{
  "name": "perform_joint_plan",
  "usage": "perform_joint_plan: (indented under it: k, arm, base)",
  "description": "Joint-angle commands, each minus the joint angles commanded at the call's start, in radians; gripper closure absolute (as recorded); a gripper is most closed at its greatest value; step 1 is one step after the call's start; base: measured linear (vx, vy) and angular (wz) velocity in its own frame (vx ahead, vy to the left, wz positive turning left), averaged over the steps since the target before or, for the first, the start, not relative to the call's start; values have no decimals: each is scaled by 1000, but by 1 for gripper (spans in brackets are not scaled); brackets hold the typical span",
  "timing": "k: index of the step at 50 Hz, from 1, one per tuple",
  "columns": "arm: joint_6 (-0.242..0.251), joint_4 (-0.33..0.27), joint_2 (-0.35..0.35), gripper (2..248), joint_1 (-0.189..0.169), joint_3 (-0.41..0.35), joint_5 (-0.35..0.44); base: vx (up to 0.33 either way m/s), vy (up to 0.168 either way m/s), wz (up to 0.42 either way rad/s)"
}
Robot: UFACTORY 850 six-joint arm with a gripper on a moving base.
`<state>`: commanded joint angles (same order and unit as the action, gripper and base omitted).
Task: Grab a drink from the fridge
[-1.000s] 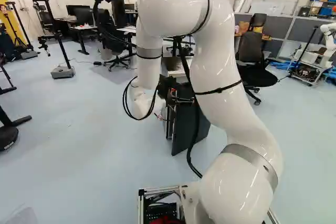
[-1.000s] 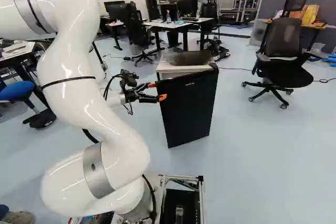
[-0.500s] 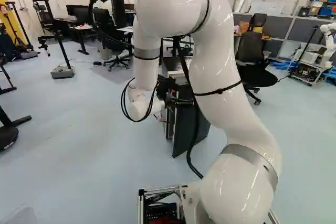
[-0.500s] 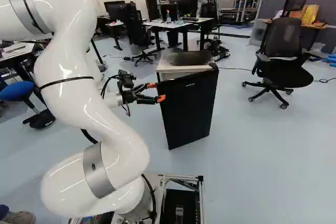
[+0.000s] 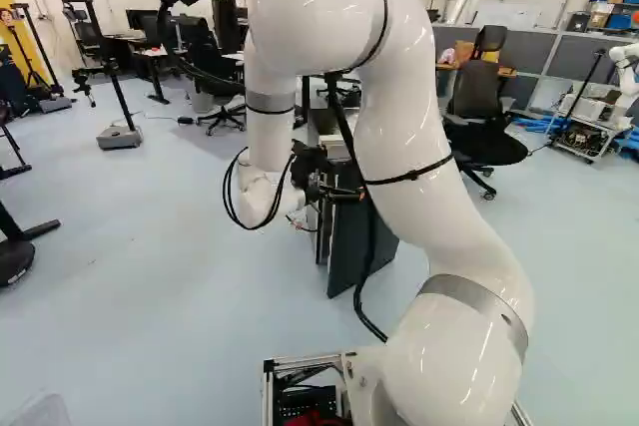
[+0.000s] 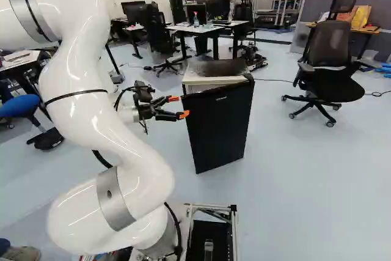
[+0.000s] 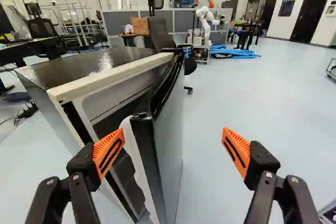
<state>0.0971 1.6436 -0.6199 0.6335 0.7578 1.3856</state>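
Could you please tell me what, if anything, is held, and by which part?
Nothing is held: the black gripper has its jaws open near the black fridge door.

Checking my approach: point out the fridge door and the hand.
Fridge door [image 6: 219,128]: right base view, middle of its black front.
Hand [image 7: 173,131]: wrist view, midway between its open fingertips.
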Motion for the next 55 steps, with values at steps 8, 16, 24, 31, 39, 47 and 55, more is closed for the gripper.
perform_joint_plan:
  k: [8, 16, 24, 31, 39, 47, 55]
  arm:
    - [0, 8, -21, 3, -5, 49, 0]
    - [0, 8, -44, 3, -23, 99, 0]
    - [0, 8, -63, 3, -44, 140, 0]
    - [0, 8, -70, 3, -67, 157, 0]
    - [0, 8, -73, 3, -95, 163, 0]
    - [0, 8, -74, 3, -123, 166, 0]
    - [0, 8, -76, 3, -152, 169, 0]
  base:
    - [0, 0, 0]
    - [0, 0, 0]
    - [0, 0, 0]
    - [0, 0, 0]
    - [0, 0, 0]
    - [0, 0, 0]
    - [0, 0, 0]
